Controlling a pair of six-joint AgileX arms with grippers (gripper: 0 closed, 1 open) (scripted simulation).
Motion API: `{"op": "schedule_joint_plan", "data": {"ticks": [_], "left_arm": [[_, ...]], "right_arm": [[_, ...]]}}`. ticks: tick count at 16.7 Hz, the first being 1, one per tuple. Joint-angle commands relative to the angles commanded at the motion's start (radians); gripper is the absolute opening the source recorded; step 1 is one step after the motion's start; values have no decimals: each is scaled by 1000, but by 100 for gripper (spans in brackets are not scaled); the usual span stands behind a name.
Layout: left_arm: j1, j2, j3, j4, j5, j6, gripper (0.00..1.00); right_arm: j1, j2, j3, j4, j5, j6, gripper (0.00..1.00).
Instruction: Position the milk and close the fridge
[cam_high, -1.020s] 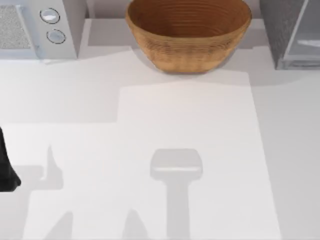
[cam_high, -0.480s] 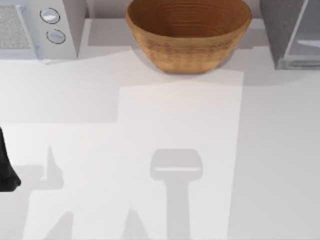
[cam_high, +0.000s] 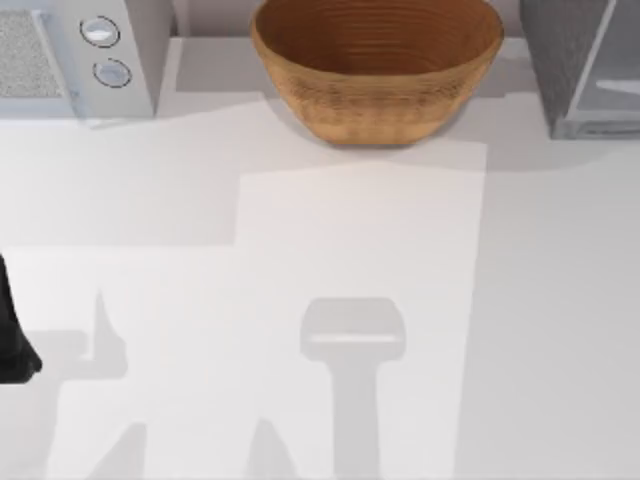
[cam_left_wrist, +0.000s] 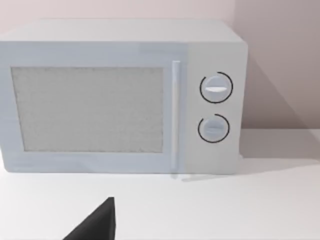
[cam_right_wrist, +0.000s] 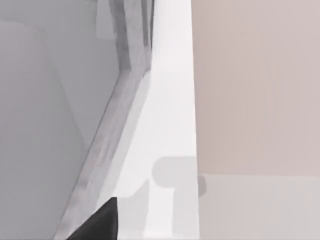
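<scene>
The fridge (cam_high: 553, 55) stands at the table's back right corner, a grey speckled box with a lighter smooth door panel (cam_high: 612, 70) on its right part. In the right wrist view the fridge (cam_right_wrist: 122, 75) is very close, its smooth panel (cam_right_wrist: 40, 130) slanting across, with a dark tip of my right gripper (cam_right_wrist: 100, 222) near it. The milk is out of view. My left arm (cam_high: 12, 335) is parked at the table's left edge, and my left gripper (cam_left_wrist: 95, 225) faces the microwave.
A light grey microwave (cam_high: 75, 55) with two round knobs stands at the back left. A large wicker basket (cam_high: 375, 70) sits at the back centre. The white table (cam_high: 350, 240) carries only shadows across its middle and front.
The right edge of the lit patch on the table has shifted left, so shadow covers more of the right side. The left arm has not moved.
</scene>
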Motion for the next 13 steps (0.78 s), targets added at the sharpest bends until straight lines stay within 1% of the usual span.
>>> {"op": "schedule_joint_plan", "data": {"ticks": [2,4,13], "left_arm": [[0,0,0,0,0,0,100],[0,0,0,0,0,0,100],[0,0,0,0,0,0,100]], "right_arm": [[12,-5,-5,7,11,10,100],[63,-22,-26,32,59,49,100],[451,-113,-151,180,349,298,100]]}}
